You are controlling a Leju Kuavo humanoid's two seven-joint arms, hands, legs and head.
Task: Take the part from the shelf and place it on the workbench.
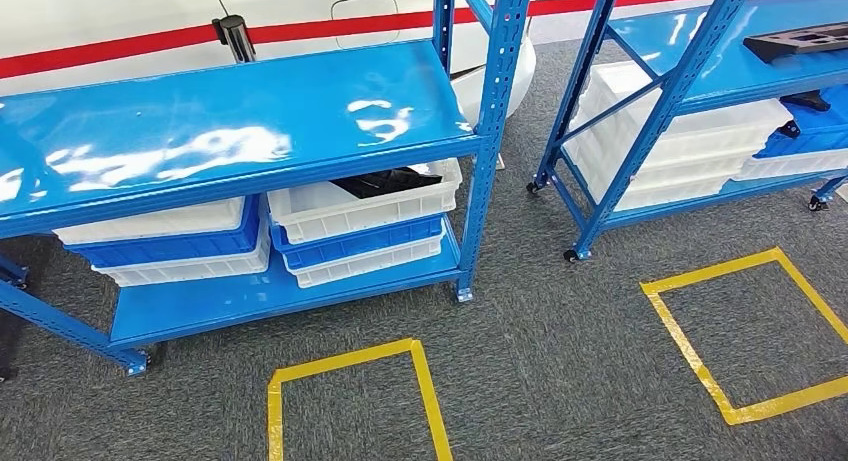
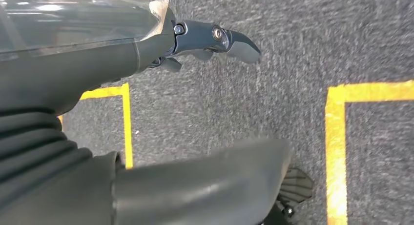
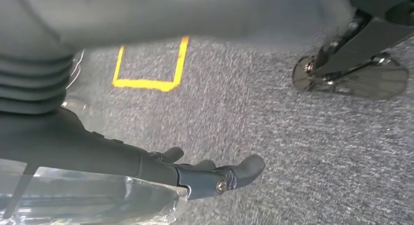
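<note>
Two blue shelf racks stand on grey carpet. Near shelf (image 1: 230, 121) has a bare glossy top level; below it sit stacked white and blue bins. Black part (image 1: 385, 183) lies in the top white bin (image 1: 365, 206) on the lower level, right stack, partly hidden under the shelf edge. Second shelf (image 1: 700, 61) to the right holds another black piece (image 1: 800, 43) on its top level, more bins under it. Yellow tape squares (image 1: 350, 396) mark the carpet. Left hand (image 2: 205, 42) hangs over carpet, fingers loosely apart, holding nothing. Right hand (image 3: 210, 173) likewise hangs over carpet, fingers apart, empty.
</note>
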